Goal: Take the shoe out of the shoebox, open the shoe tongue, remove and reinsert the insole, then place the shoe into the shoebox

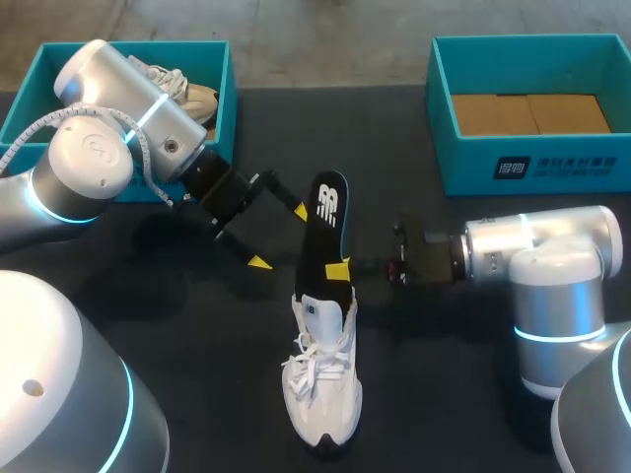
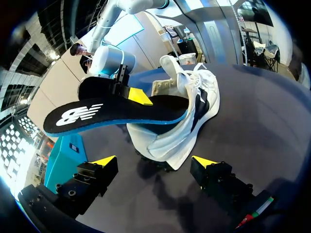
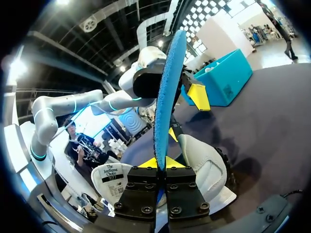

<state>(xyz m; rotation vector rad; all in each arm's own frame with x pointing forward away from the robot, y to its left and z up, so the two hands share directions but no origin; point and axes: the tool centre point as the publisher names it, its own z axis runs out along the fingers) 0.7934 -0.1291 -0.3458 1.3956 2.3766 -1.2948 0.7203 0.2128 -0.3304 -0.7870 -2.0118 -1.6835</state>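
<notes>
Shoe: white sneaker [image 1: 320, 394] on the table [image 1: 444, 384], outside both boxes, toe toward the robot; its heel opening is hidden from above by the insole.
Insole [image 1: 326, 212]: black top, blue underside [image 3: 167, 97], rising out of the sneaker; its lower end is hidden inside.
Right gripper [image 1: 340, 268]: clamped on the insole's edge just above the sneaker's opening; only one yellow tip shows from above.
Left gripper [image 1: 279, 236]: fingers wide apart, holding nothing, just beside the insole.
Left shoebox [image 1: 207, 45]: largely covered by the left arm [image 1: 89, 158]; a second shoe [image 1: 182, 89] peeks out.
Right shoebox [image 1: 532, 163]: brown cardboard [image 1: 527, 113] inside; its right end is cut off.
</notes>
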